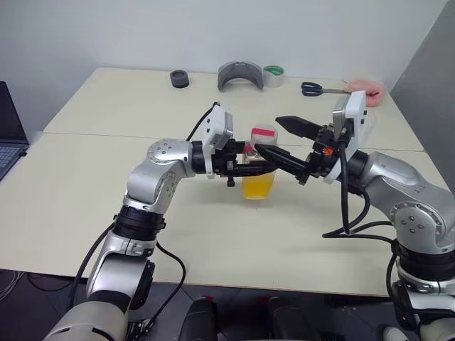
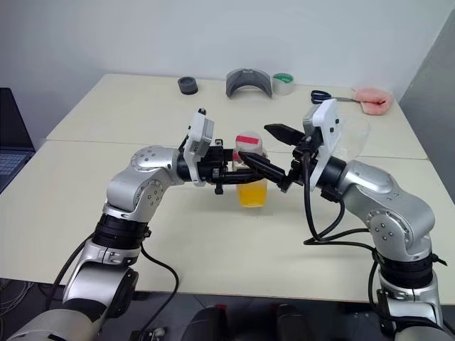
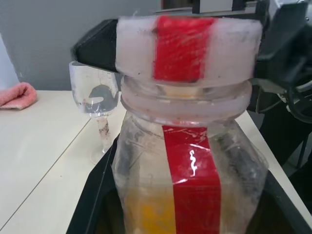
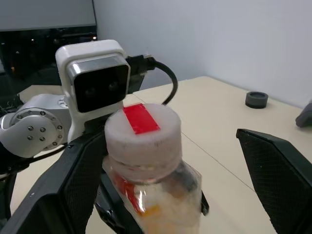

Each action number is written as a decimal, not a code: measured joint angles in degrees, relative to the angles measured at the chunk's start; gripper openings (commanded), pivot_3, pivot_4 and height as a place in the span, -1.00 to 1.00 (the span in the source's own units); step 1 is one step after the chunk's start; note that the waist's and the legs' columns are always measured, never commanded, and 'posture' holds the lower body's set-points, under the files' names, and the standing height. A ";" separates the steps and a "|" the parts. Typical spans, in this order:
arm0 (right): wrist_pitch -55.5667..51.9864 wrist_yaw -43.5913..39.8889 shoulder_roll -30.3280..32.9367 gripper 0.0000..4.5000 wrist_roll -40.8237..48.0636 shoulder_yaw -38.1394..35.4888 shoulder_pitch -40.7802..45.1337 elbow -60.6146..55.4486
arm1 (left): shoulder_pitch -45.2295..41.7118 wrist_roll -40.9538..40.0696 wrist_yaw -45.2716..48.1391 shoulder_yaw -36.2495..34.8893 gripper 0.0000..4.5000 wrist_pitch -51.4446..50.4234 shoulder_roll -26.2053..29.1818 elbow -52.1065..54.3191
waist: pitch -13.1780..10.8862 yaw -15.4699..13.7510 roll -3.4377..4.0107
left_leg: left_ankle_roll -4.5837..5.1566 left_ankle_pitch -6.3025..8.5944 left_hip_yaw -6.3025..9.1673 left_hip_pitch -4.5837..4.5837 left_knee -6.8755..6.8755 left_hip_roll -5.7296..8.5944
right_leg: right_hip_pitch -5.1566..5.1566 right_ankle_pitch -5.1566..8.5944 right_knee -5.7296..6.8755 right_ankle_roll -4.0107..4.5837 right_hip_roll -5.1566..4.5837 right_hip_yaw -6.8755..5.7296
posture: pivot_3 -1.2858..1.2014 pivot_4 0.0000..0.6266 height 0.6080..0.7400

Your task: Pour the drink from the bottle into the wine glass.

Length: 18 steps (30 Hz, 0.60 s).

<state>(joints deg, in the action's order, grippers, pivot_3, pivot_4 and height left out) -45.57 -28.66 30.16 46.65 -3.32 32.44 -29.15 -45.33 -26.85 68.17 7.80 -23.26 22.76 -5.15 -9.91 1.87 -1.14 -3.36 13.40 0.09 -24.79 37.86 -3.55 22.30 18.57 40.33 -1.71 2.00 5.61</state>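
The left gripper (image 1: pixel 245 167) is clenching its jaws on the bottle (image 1: pixel 258 170) mid-worktop (image 1: pixel 106 213), steadying it while the right gripper (image 1: pixel 284 142), jaws released wide, is straddling the cap (image 1: pixel 264 133) from three o'clock, apparently to unscrew it.

Head cameras look down from behind both arms; each wrist camera sits close behind its own end effector, sharing the bottle (image 3: pixel 190 161).
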 measured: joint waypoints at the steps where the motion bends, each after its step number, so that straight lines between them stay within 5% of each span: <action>1: -0.04 0.03 0.15 0.99 0.10 -0.07 -0.07 -0.11 | 0.00 0.01 0.01 0.00 -0.18 0.00 -0.05 0.00 | 0.00 0.03 0.00 | 0.00 0.00 0.00 0.00 0.00 0.00 | 0.00 0.00 0.00 0.00 0.00 0.00 | 0.03 -0.52 1.00; 18: -2.89 1.48 0.92 0.99 6.15 -2.31 -0.36 -2.52 | -0.01 0.04 0.20 0.00 -0.18 0.06 -0.23 0.00 | 0.00 0.01 0.00 | 0.00 0.00 0.01 0.00 0.00 0.00 | 0.00 0.00 0.00 0.00 0.00 0.00 | 0.03 -0.52 1.00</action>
<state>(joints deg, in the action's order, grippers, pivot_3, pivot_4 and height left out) -48.45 -27.18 31.08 52.79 -5.63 32.08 -31.67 -45.33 -26.81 68.37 7.81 -23.21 22.53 -5.15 -9.91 1.88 -1.15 -3.36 13.40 0.09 -24.79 37.86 -3.55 22.30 18.57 40.33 -1.71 2.00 5.60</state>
